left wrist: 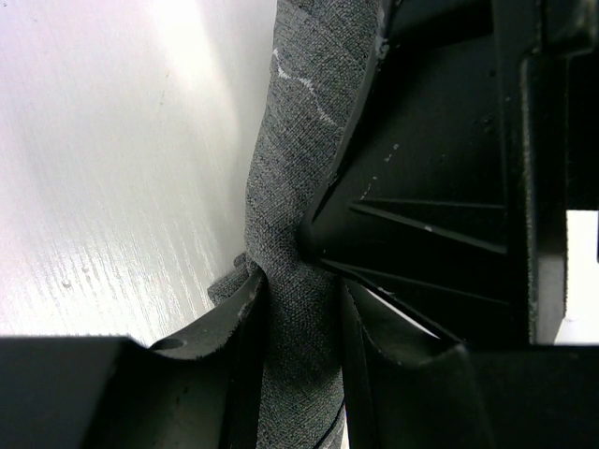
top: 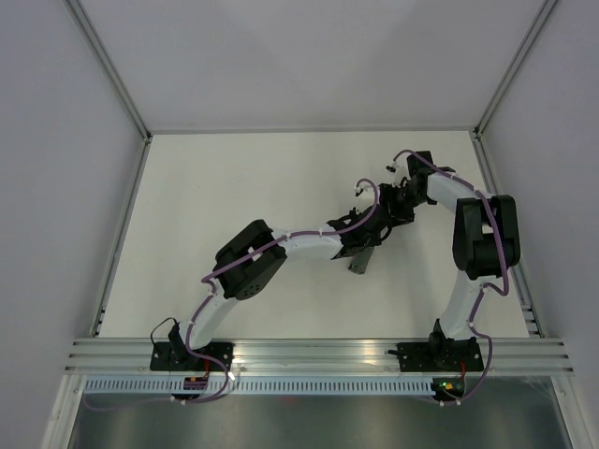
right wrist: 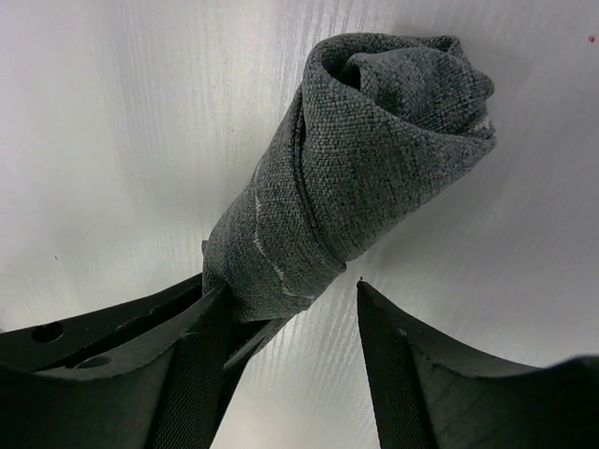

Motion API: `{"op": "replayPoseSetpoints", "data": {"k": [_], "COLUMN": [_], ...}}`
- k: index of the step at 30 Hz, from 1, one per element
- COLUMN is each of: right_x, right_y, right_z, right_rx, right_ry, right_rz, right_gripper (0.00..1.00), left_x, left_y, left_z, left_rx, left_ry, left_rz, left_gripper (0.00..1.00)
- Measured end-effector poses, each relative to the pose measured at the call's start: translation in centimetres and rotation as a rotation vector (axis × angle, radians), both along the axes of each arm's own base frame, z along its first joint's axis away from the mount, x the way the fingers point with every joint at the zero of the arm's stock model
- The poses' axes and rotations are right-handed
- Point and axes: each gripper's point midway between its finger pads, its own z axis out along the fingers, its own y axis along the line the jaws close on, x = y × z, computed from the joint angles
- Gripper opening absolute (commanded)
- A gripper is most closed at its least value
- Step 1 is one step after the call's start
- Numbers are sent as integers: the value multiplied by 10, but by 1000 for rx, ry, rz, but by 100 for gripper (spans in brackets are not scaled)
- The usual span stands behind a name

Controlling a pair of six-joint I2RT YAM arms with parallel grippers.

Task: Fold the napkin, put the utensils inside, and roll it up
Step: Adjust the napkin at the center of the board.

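The napkin (right wrist: 374, 150) is a dark grey roll lying on the white table, its coiled end facing up in the right wrist view. My left gripper (left wrist: 298, 313) is shut on its lower part, both fingers (left wrist: 245, 327) pressed into the cloth (left wrist: 290, 187). My right gripper (right wrist: 290, 299) is open around the roll higher up: one finger (right wrist: 187, 355) touches the cloth and the other stands apart from it. In the top view the two grippers, left (top: 361, 243) and right (top: 389, 213), meet right of centre, with a bit of napkin (top: 357, 267) showing below them. No utensils are visible.
The white table (top: 234, 187) is bordered by grey walls and metal rails at its sides. The aluminium rail (top: 318, 355) carrying both arm bases runs along the near edge. The right arm's elbow (top: 482, 234) stands tall near the right rail.
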Motion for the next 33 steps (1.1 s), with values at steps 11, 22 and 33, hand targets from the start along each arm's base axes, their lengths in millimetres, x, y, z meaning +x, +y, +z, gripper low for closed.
{"op": "replayPoseSetpoints", "data": {"k": [11,22,33], "right_x": [3,10,20], "right_y": [10,12,9], "right_z": [-1,0,0], "right_rx": [48,31,-23], "right_ry": [24,10,-34], "right_rz": [-17,-2,29], "right_gripper": [31,29,29], "left_x": [1,-6,-26], "left_y": [-1,-1,6], "left_z": [0,4,12], "left_rx": [-5,-64,-65], "left_ry": [-1,-13,16], "left_rz": [1,-29,-112], "left_gripper": [45,54,56]}}
